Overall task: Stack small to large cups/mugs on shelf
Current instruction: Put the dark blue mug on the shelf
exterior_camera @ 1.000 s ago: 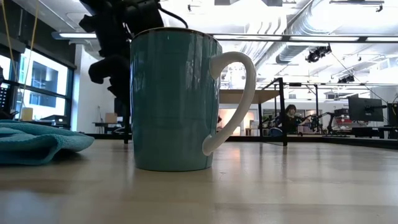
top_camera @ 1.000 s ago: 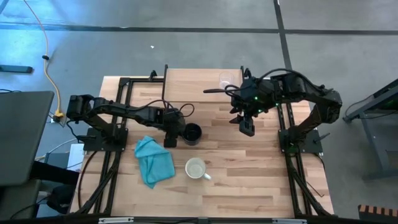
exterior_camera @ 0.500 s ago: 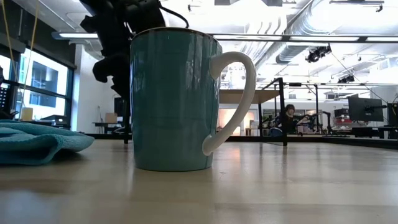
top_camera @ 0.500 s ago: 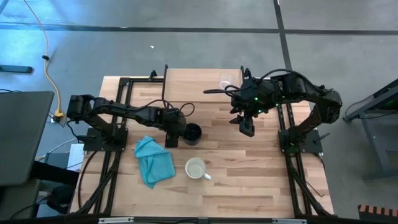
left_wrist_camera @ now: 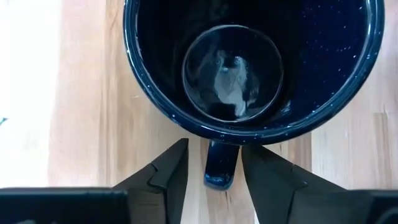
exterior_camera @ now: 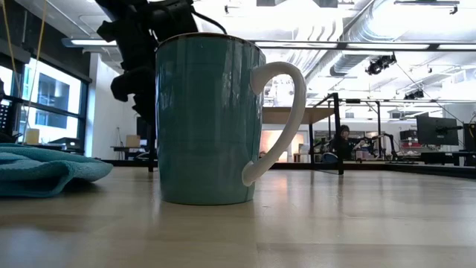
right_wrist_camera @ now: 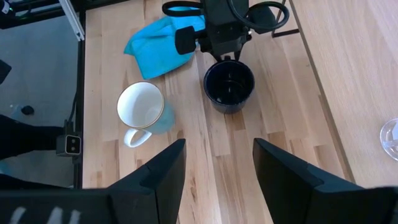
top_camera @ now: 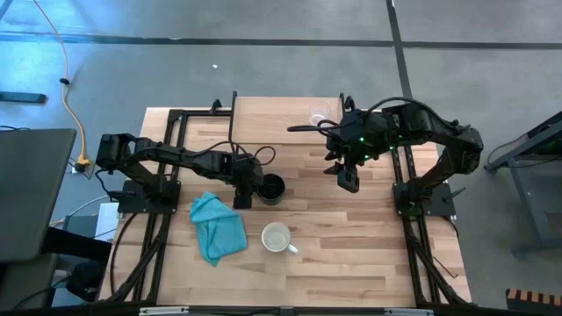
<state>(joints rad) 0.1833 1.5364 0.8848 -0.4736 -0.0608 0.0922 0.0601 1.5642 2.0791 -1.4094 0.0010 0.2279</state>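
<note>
- The dark mug stands upright near the middle of the worktop, a little toward its left side; in the left wrist view its inside is empty and glossy, dark blue with fine speckles.
- The left gripper is down at the mug's handle. Its fingers are parted, one on each side of the handle, with a sliver of wood showing between each finger and the handle, so it has hold of nothing.
- The white-lined mug stands upright nearer the front edge, well apart from the dark one, its handle pointing right. The low view shows its outside as teal with a white handle.
- The glass cup sits close to the far edge, at the shelf's corner as far as the high view shows, just beside the right arm.
- The shelf lies along the far edge; its light board is hard to tell from the worktop seen from above.
- The right gripper hangs above the worktop right of centre, well clear of all three vessels. Its fingers are partly open and empty.
- A teal cloth lies crumpled toward the front left, left of the white-lined mug.
</note>
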